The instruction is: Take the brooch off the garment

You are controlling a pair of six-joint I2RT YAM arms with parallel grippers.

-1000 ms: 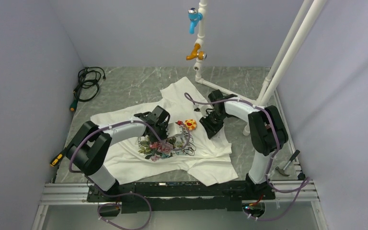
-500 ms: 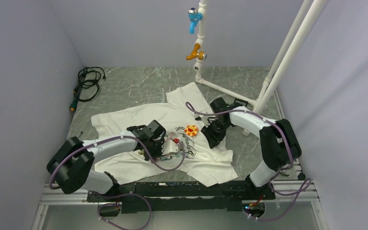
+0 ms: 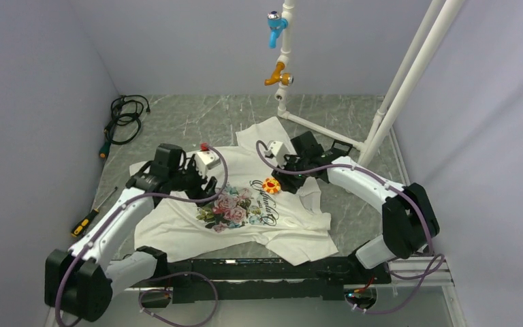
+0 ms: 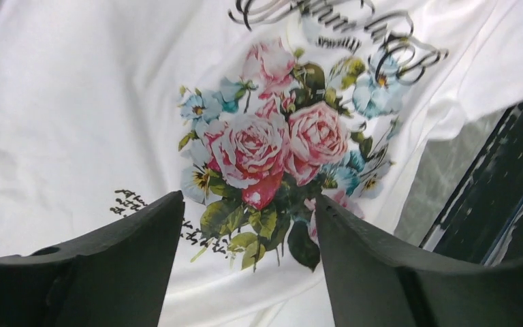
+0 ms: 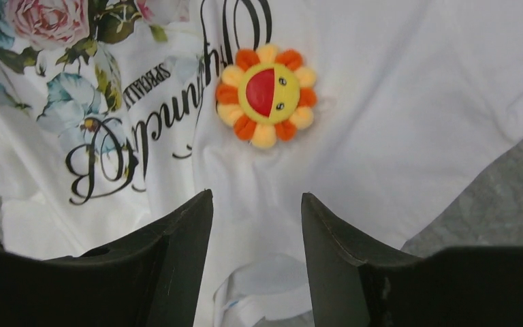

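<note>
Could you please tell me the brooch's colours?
The brooch has orange and yellow petals around a yellow-and-red centre; best in right wrist view.

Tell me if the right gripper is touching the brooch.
Apart. In the right wrist view the right gripper is open, with bare shirt showing between its fingers and the brooch.

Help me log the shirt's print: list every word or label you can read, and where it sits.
"SPECIALLY" (last letters unsure): small capitals on the T-shirt.
Large black script: too looped to read.
Tiny lines beside the roses: blurred.
Brooch: no lettering.
</note>
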